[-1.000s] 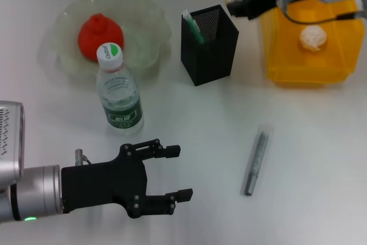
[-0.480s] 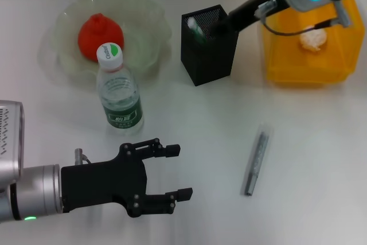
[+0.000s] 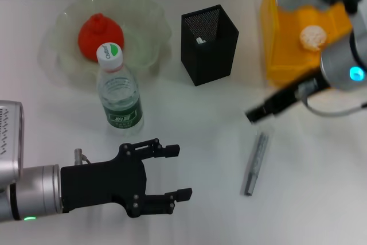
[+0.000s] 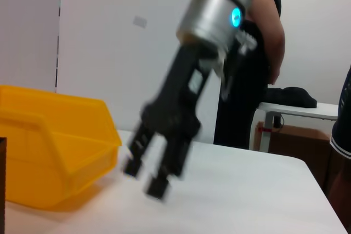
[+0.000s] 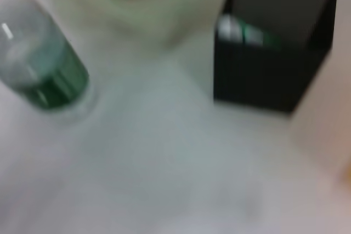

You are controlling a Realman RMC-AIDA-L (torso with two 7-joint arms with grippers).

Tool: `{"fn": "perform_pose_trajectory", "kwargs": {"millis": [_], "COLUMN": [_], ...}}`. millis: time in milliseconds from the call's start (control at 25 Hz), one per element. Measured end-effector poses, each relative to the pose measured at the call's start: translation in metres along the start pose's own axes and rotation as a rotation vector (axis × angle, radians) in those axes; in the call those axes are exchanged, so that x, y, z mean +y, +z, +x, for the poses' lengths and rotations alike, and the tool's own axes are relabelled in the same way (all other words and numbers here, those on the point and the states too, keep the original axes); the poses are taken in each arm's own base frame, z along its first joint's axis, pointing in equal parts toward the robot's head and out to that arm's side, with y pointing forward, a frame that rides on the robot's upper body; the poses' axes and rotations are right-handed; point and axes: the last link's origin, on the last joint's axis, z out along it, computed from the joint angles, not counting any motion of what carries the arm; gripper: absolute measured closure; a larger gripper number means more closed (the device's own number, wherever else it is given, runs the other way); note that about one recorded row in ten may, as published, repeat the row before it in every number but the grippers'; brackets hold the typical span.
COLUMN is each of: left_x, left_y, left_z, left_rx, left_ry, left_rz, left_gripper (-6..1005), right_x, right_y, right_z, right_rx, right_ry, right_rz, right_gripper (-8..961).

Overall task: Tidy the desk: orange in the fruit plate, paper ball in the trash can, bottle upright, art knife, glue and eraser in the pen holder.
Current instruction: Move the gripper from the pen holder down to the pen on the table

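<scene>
Right gripper: black, fingers parted and empty per the left wrist view, hanging over the white desk just up and to the robot's right of the grey metal art knife. Knife: flat on the desk, long axis running near-to-far with a slight lean, well apart from the black mesh pen holder. Left gripper: black, spread wide and empty, parked near the front edge, farther from the knife than the right.

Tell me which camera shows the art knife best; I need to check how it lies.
The head view: the art knife lies flat on the desk, below the right tool. The left wrist and right wrist views don't show it.
</scene>
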Motion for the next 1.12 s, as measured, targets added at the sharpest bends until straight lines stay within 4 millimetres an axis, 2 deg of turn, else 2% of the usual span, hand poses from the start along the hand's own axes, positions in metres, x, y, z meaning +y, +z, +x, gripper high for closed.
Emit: {"fn": "perform_pose_trajectory", "kwargs": {"millis": [120, 320, 720, 920, 1120], "left_x": [0.000, 0.000, 0.000, -0.001, -0.001], "left_y": [0.000, 0.000, 0.000, 0.000, 0.000], "left_z": [0.000, 0.000, 0.001, 0.002, 0.002], "left_rx": [-0.001, 0.000, 0.002, 0.002, 0.003], "left_ry": [0.002, 0.003, 0.008, 0.008, 0.006], "left_rz": [-0.002, -0.001, -0.004, -0.003, -0.001], "left_gripper": [200, 200, 200, 200, 199], "right_x": [-0.002, -0.002, -0.007, -0.009, -0.009], "right_y": [0.020, 0.035, 0.051, 0.056, 0.056], "right_z": [0.016, 0.021, 0.022, 0.021, 0.021], "right_rx": [0.071, 0.103, 0.128, 0.129, 0.133], "right_ry": [0.032, 0.042, 0.072, 0.081, 0.080], "right_rz": [-0.012, -0.014, -0.012, -0.008, -0.010], "right_gripper": [145, 155, 174, 357, 472]}}
